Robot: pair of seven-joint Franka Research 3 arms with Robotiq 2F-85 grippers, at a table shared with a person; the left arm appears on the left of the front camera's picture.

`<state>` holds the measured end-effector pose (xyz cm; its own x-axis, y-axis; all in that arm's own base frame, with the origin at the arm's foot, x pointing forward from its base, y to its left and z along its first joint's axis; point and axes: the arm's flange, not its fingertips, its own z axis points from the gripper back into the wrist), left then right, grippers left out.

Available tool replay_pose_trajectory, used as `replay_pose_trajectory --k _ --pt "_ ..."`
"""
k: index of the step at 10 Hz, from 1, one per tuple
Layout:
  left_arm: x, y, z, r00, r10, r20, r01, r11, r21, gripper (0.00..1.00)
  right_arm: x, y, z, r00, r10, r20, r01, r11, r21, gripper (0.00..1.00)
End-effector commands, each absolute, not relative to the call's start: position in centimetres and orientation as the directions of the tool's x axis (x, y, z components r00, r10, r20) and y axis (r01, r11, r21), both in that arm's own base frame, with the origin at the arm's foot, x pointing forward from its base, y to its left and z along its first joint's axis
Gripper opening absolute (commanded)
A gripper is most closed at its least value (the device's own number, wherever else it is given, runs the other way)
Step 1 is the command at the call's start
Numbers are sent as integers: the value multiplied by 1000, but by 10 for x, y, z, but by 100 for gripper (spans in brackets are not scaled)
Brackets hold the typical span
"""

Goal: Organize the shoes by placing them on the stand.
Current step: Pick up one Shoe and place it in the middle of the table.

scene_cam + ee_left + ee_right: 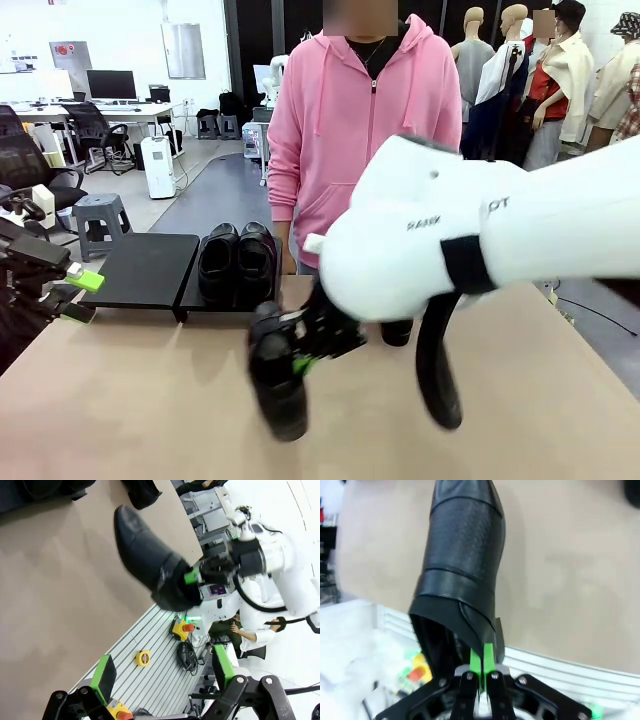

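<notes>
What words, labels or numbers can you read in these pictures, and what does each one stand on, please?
No text can be quoted with certainty.
Grey lettering on the right arm, in two patches: too blurred to read.
Red sign on the far wall: too small to read.
Lit panel near that arm's wrist, in the left wrist view: too small to read.
Shoe in the grip: no print visible.

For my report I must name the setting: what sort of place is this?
Probably a robotics lab: a white robot arm reaches over the table, a monitor and office chairs stand behind, and an emergency stop button lies nearby.
</notes>
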<state>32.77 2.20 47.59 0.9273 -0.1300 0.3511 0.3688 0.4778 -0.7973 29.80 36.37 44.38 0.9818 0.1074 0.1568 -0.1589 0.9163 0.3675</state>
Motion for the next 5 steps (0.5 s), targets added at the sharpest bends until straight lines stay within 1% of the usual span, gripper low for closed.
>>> replay_pose_trajectory --k 1,3,5 --pt "327 23 475 919 -137 370 389 465 -795 100 292 394 427 985 110 135 -162 866 472 0" --pt "327 23 475 919 -137 370 389 465 -795 100 298 429 411 990 123 70 -141 839 526 0" --pt "327 23 475 919 -137 370 389 465 -795 100 313 447 390 998 26 58 -54 825 562 0"
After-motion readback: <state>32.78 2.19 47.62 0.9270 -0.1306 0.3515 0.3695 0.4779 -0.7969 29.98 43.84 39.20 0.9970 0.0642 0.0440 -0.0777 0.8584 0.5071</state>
